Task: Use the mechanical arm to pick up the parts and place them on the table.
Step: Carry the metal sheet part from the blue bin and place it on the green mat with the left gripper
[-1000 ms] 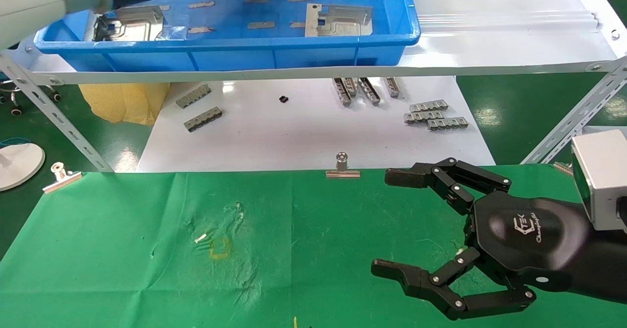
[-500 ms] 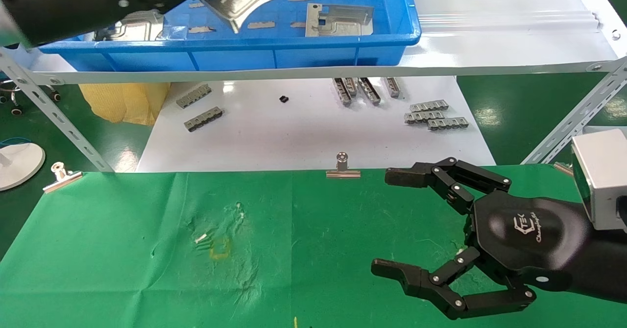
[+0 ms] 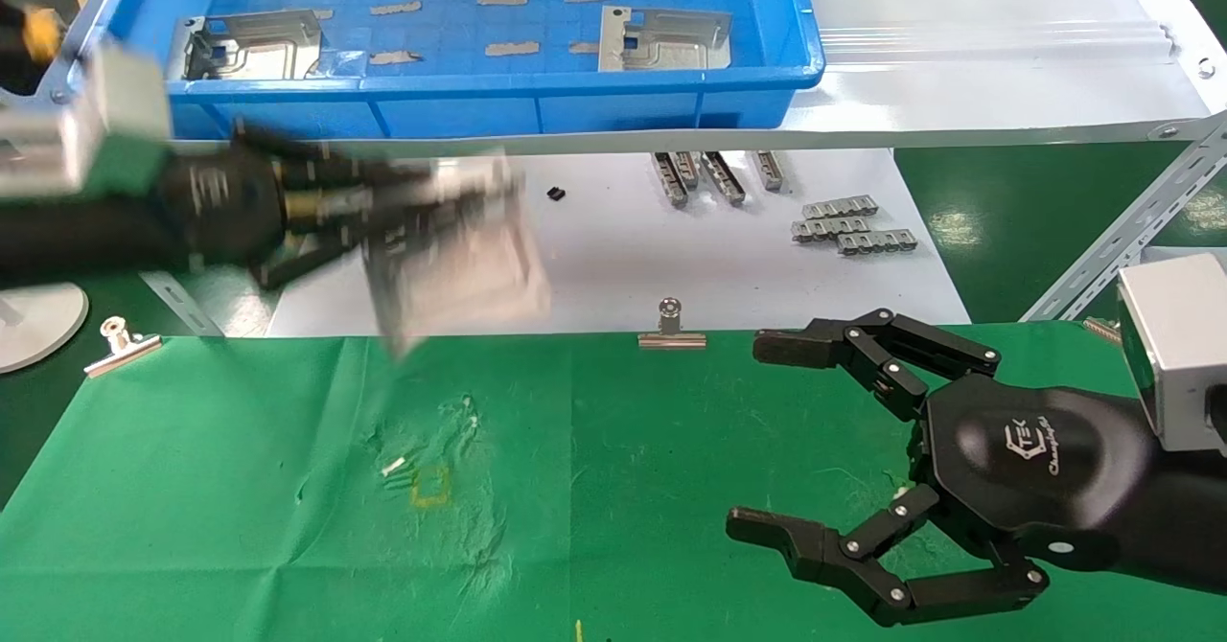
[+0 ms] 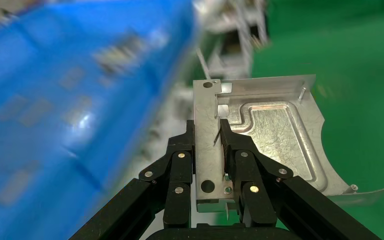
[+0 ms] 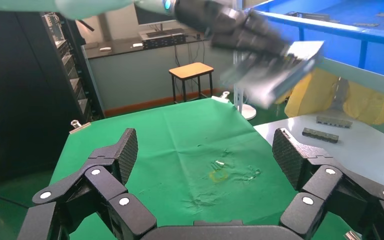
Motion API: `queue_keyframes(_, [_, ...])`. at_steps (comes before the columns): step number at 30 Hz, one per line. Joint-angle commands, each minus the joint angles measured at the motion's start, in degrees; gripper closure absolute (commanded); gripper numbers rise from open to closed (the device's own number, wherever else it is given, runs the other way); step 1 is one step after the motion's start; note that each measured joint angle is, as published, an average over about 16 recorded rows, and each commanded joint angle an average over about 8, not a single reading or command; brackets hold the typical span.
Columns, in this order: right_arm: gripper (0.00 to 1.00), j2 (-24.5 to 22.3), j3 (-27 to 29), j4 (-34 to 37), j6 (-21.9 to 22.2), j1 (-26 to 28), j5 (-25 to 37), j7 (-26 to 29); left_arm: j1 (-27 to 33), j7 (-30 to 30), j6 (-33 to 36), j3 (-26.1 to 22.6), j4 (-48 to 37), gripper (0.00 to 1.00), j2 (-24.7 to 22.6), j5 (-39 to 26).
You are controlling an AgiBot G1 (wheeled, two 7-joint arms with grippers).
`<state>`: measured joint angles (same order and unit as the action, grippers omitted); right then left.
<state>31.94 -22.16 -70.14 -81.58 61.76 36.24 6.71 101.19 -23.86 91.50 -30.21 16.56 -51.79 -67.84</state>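
Your left gripper point(image 3: 383, 216) is in the air in front of the blue tray point(image 3: 479, 110), above the white board point(image 3: 613, 259) and near the far edge of the table point(image 3: 240, 489). Its jaws are clamped on one held part point(image 3: 460, 249), a silver stamped plate. In the left wrist view, the two black fingers point(image 4: 179, 165) pinch the flat flange of that plate point(image 4: 260, 135) from both sides; the embossed channel and the arched notch project beyond the fingertips. The plate touches neither the table nor the tray. In the right wrist view, the same gripper point(image 5: 240, 35) and plate point(image 5: 280, 65) appear above the far end of the green cloth point(image 5: 190, 140).

Two more parts rest flat in the blue tray: one on the left point(image 3: 251, 43) and one on the right point(image 3: 663, 38).

Your right gripper point(image 3: 815, 441) is high over the right side of the table, with nothing between its jaws, which are spread wide. Its palm shows the white "TEK" logo point(image 3: 1030, 441).

Note the small yellow square mark point(image 3: 429, 485) on the cloth, nearer you than the held part and well apart from it. Grey slotted bars point(image 3: 848, 223) lie on the white board. A binder clip point(image 3: 671, 326) grips the far table edge at centre, and a second one point(image 3: 120, 343) sits at the left.
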Motion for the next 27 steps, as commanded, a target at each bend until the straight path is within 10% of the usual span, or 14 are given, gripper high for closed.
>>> queue_keyframes(1, [0.0, 0.0, 0.0, 0.0, 0.0, 0.0, 0.0, 0.0, -2.76, -1.37, 0.09, -2.0, 3.85, 1.0, 1.63, 0.35])
queue_keyframes(12, [0.0, 0.0, 0.0, 0.0, 0.0, 0.0, 0.0, 0.0, -7.57, -15.84, -4.33, -9.57, -3.51, 1.0, -2.16, -6.65])
queue_keyframes(21, [0.0, 0.0, 0.0, 0.0, 0.0, 0.0, 0.0, 0.0, -6.6, -24.48, -7.94, -10.17, -8.76, 0.05, -4.45, -8.02])
queue_keyframes(27, [0.0, 0.0, 0.0, 0.0, 0.0, 0.0, 0.0, 0.0, -5.97, -28.72, -7.05, -9.9, -10.48, 0.0, -4.85, -7.67])
